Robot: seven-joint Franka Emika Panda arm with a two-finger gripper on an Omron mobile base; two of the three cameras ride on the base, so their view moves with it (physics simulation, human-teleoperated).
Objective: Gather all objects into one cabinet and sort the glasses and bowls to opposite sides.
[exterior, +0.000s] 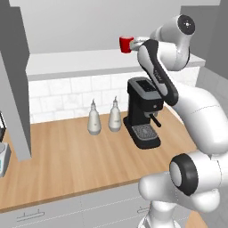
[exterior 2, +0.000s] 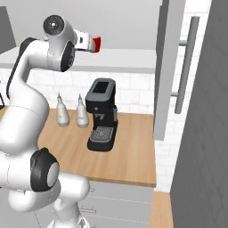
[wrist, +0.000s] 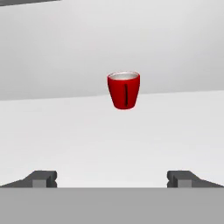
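Note:
A glossy red cup [wrist: 124,89], one of the glasses, stands upright on the pale shelf [wrist: 109,131] of the open wall cabinet [exterior: 71,62]. My gripper [wrist: 112,178] is open and level with the cup, a short way in front of it, with nothing between its fingers. From the left base view the cup [exterior: 126,44] sits just left of my gripper [exterior: 137,43]. From the right base view the cup [exterior 2: 95,43] sits just right of my gripper [exterior 2: 87,42]. The bowls are out of view.
A black coffee machine [exterior: 143,111] and two white bottles [exterior: 94,118] [exterior: 115,116] stand on the wooden counter [exterior: 80,156] under the shelf. An open grey cabinet door [exterior 2: 165,67] with a long bar handle [exterior 2: 187,62] hangs at the right, another door [exterior: 15,89] at the left.

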